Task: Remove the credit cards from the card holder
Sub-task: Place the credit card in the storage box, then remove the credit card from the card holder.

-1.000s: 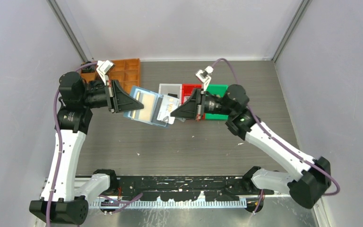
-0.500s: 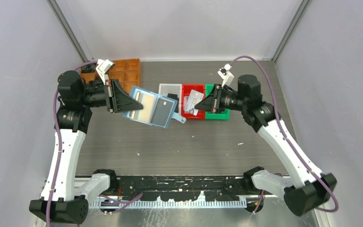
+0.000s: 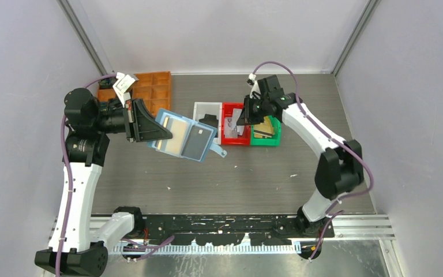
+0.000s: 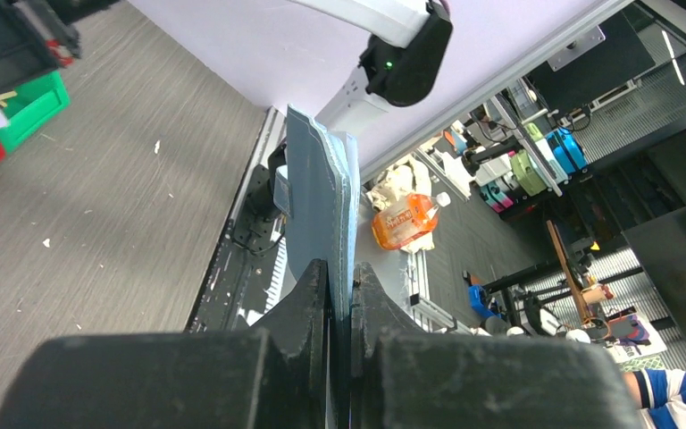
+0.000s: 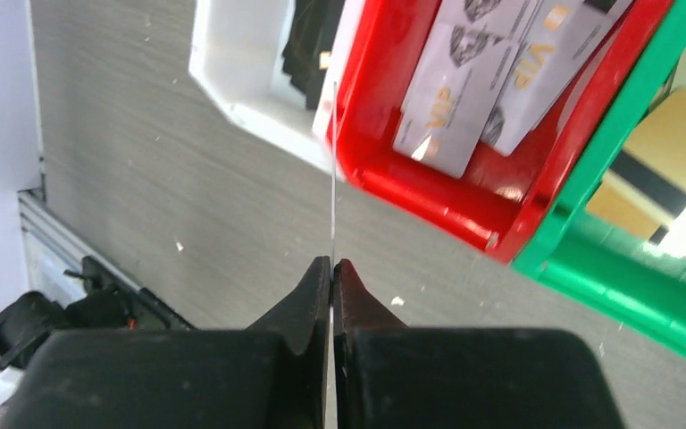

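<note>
The left tool (image 3: pixel 162 133) clamps one edge of the open card holder (image 3: pixel 186 134), which hangs above the table (image 3: pixel 236 179) with a pale card (image 3: pixel 173 129) and a dark card (image 3: pixel 199 138) in its pockets. The right tool (image 5: pixel 331 266) is pinched tight on a single credit card (image 5: pixel 333 161) (edge-on, a thin line) over the red bin (image 5: pixel 411 188). Loose cards (image 5: pixel 464 89) lie in that bin, which sits between the white bin (image 5: pixel 232 54) and the green bin (image 5: pixel 607 277).

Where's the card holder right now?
In the top view the card holder is left of centre, held open off the table by the left gripper, its free end near the white bin.
</note>
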Controlling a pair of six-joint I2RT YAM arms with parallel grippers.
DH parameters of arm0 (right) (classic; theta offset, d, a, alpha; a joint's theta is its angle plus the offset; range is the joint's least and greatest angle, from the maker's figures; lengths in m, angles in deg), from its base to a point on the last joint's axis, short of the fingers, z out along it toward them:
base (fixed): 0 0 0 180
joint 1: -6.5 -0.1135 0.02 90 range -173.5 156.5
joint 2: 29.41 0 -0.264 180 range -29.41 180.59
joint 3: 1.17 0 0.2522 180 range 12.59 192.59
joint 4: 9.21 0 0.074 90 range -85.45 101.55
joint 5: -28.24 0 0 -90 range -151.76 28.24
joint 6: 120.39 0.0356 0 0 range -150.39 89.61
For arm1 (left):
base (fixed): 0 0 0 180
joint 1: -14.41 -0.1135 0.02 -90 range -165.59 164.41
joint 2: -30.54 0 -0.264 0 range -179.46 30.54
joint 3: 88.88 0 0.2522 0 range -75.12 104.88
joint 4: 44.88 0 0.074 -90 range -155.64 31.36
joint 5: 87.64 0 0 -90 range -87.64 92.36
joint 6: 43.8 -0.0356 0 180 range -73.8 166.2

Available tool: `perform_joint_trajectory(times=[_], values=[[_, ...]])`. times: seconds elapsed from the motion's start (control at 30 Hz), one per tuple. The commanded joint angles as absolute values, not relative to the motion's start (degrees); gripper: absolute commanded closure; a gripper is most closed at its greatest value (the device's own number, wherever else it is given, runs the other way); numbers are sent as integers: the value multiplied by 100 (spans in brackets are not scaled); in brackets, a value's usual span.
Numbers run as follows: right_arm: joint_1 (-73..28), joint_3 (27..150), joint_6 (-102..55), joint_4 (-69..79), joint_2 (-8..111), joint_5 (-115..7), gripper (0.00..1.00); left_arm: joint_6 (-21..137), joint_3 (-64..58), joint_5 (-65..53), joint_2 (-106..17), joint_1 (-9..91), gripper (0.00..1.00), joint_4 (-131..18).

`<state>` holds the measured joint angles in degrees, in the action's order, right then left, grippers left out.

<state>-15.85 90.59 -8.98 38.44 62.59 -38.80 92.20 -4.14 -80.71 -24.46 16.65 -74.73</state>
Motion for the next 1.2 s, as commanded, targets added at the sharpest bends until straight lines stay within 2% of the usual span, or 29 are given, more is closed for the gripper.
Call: perform_joint_trajectory(times=[0.0,0.4,0.67,0.8,0.9,1.03,1.17], values=[[-1567,9877,-1288,4044,6928,-4147,99,9033,-183,-8119,-2377,1655,100,-7387],[-1582,10951,-1509,4240,8494,-4607,98,8885,-192,-8073,-2371,1660,100,-7493],[-1626,10958,-1554,4347,8380,-4821,65,8385,-92,-8005,-2340,1658,100,-8027],[-1707,10928,-1519,4372,7851,-5053,46,7811,46,-7865,-2367,1655,100,-8638],[-1835,11020,-1525,4419,7204,-5101,39,7352,163,-7732,-2359,1655,100,-9072],[-1873,10958,-1329,4126,6238,-4364,26,6742,255,-7615,-2333,1659,100,-9680],[-1871,10387,-727,3013,5330,-2834,11,6370,219,-7604,-2265,1658,100,-10098]])
